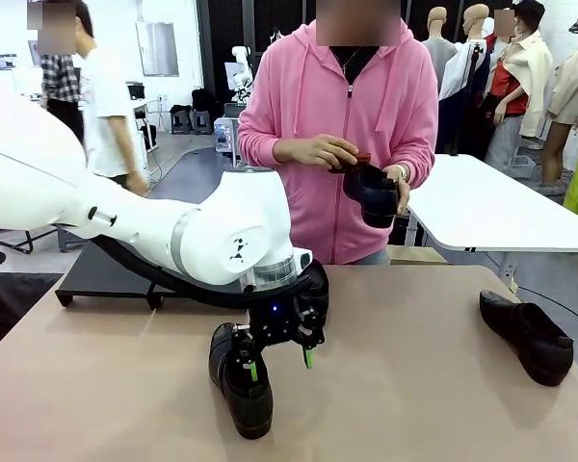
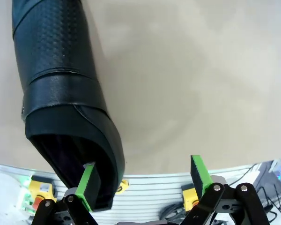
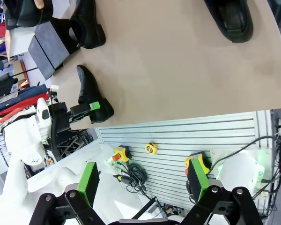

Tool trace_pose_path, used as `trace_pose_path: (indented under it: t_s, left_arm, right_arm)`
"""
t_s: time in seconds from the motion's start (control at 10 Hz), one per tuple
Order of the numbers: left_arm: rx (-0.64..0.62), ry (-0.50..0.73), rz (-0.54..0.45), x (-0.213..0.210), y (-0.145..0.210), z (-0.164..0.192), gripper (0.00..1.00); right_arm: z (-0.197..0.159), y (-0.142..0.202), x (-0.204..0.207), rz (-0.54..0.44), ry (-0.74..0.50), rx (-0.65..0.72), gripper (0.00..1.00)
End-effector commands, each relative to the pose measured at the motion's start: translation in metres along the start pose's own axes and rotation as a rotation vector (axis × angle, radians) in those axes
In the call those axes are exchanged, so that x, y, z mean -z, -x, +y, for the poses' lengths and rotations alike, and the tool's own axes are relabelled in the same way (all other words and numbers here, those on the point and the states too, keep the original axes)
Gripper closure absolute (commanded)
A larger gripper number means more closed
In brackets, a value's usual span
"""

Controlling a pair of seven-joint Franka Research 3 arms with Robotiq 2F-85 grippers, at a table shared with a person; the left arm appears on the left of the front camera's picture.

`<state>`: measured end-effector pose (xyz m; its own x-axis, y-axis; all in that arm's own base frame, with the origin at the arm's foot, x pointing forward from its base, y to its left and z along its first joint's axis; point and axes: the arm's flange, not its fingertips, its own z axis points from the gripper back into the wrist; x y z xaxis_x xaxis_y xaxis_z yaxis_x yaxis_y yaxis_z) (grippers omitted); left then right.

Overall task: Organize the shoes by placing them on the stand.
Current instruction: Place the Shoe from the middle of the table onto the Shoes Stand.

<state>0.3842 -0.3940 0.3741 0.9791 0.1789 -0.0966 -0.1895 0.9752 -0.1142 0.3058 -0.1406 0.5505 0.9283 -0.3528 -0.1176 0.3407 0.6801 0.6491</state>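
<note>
The left gripper (image 1: 280,364) hangs wide open over a black shoe (image 1: 243,397) near the front edge of the table (image 1: 414,404). One green pad (image 2: 87,186) is at the shoe's open end, not squeezing. The right gripper (image 3: 143,180) is open and holds nothing. A second shoe (image 1: 527,335) lies by the right edge. The stand (image 1: 106,274) sits at the far left edge.

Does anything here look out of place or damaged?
Nothing looks damaged. Off the stand, far apart and pointing roughly the same way, lie one loafer at the left gripper and another loafer near the table's right edge.
</note>
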Motion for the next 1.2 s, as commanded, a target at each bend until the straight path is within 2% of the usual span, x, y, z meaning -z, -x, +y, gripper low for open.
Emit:
trace_pose_path:
  t_s: [0.0,0.1,0.2,0.3,0.4,0.5,1.1]
  left_arm:
    - [-0.027,-0.011,-0.040,0.007,-0.008,-0.002,0.00]
    - [-0.065,-0.022,-0.095,0.013,-0.016,0.000,0.00]
    - [-0.062,-0.019,-0.094,0.017,-0.019,0.000,0.00]
    - [-0.078,-0.038,-0.107,0.019,-0.020,0.000,0.15]
    - [-0.092,-0.067,-0.110,0.019,-0.022,0.001,0.75]
    - [-0.107,-0.067,-0.115,0.017,-0.023,0.005,1.00]
    - [-0.131,-0.115,-0.134,0.013,-0.025,0.017,1.00]
  right_arm:
    - [0.004,0.000,-0.004,0.002,-0.008,0.018,0.00]
    - [0.004,0.000,-0.004,0.002,-0.008,0.018,0.00]
    - [0.004,0.000,-0.004,0.002,-0.008,0.018,0.00]
    - [0.004,0.000,-0.004,0.002,-0.008,0.018,0.00]
    - [0.004,0.000,-0.004,0.002,-0.008,0.018,0.00]
    - [0.004,0.000,-0.004,0.002,-0.008,0.018,0.00]
    - [0.004,0.000,-0.004,0.002,-0.008,0.018,0.00]
